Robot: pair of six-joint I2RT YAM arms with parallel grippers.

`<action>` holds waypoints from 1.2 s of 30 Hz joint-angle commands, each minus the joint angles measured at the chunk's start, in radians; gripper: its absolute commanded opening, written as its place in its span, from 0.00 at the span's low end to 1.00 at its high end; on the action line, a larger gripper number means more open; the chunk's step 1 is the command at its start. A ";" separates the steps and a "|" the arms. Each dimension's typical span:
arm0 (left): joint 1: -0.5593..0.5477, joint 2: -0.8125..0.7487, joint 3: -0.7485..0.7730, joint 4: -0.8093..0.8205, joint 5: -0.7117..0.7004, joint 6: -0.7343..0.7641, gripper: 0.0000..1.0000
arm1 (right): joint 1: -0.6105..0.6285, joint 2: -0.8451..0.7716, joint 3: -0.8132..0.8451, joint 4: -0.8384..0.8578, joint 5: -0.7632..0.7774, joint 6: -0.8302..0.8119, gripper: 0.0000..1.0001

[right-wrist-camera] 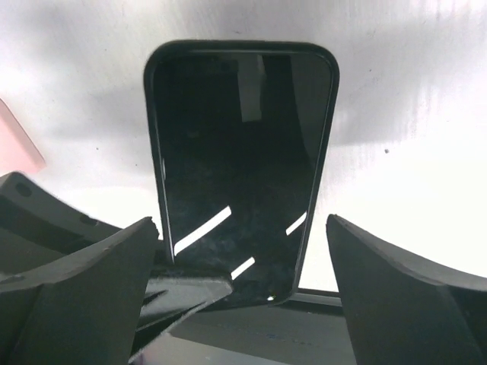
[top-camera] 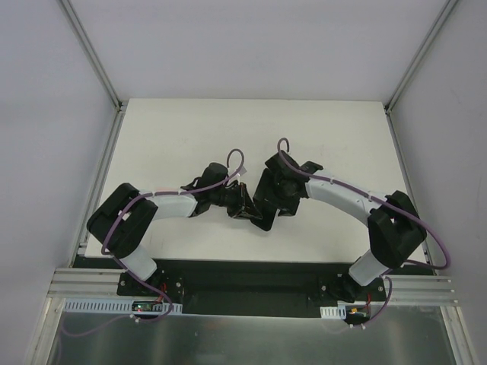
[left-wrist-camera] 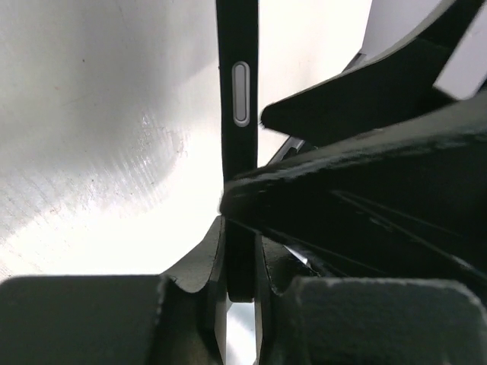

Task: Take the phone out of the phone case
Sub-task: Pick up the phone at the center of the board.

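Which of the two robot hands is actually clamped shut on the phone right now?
The left hand: it is closed, pinching the phone by its thin edge. The right hand stands wide open, merely straddling the phone.

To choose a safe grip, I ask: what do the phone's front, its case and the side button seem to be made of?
Phone front: likely glass, glossy black; it mirrors bright streaks. Case: probably soft plastic or rubber; its black rim looks duller. Side button: metal or metallized plastic, judging by its silvery satin sheen.
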 commanded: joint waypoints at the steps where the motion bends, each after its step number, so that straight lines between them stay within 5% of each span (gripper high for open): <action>1: -0.001 -0.050 0.002 0.074 0.025 0.023 0.00 | 0.010 -0.089 0.094 -0.152 0.109 -0.104 1.00; 8: 0.016 -0.171 -0.048 0.070 0.069 0.084 0.00 | -0.053 -0.270 0.098 -0.292 0.260 -0.202 0.96; 13: 0.016 -0.265 -0.059 0.135 0.184 0.119 0.00 | -0.074 -0.418 0.037 -0.236 0.259 -0.384 0.99; 17: 0.016 -0.286 -0.004 0.152 0.376 0.144 0.00 | -0.169 -0.579 -0.134 0.000 0.028 -0.431 0.85; 21: 0.017 -0.311 0.036 0.181 0.430 0.141 0.00 | -0.384 -0.734 -0.309 0.269 -0.408 -0.313 0.65; 24: 0.020 -0.311 0.067 0.217 0.440 0.112 0.00 | -0.478 -0.762 -0.359 0.388 -0.548 -0.270 0.61; 36: 0.050 -0.259 0.073 0.515 0.450 -0.123 0.00 | -0.570 -0.840 -0.397 0.530 -0.693 -0.103 0.58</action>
